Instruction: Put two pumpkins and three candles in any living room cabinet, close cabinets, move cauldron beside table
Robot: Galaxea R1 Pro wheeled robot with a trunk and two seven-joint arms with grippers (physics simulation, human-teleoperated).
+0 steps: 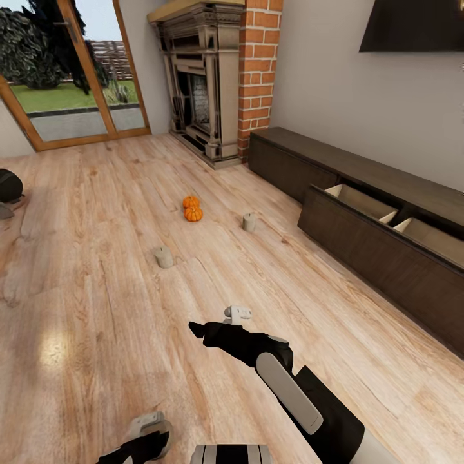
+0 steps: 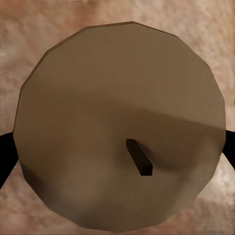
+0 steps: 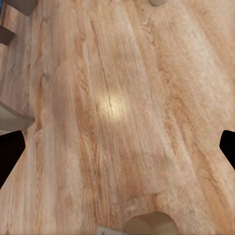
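Note:
Two orange pumpkins (image 1: 193, 208) sit side by side on the wood floor in mid-room. One beige candle (image 1: 164, 256) stands nearer me and another candle (image 1: 249, 222) stands toward the cabinet (image 1: 361, 174). That long, dark-brown cabinet has its right pull-out front (image 1: 367, 248) open, showing pale compartments. My left gripper (image 1: 151, 437) is shut on a third candle (image 2: 107, 112), whose flat top and dark wick are seen close up. The right gripper (image 1: 198, 334) hovers open over bare floor, short of the candles, its fingertips (image 3: 10, 156) wide apart. A black rounded thing (image 1: 8, 185) at the left edge looks like the cauldron.
A fireplace (image 1: 200, 84) with a brick column (image 1: 258, 71) stands at the far wall, left of the cabinet. Glass patio doors (image 1: 71, 77) fill the far left. Open floor lies between me and the cabinet.

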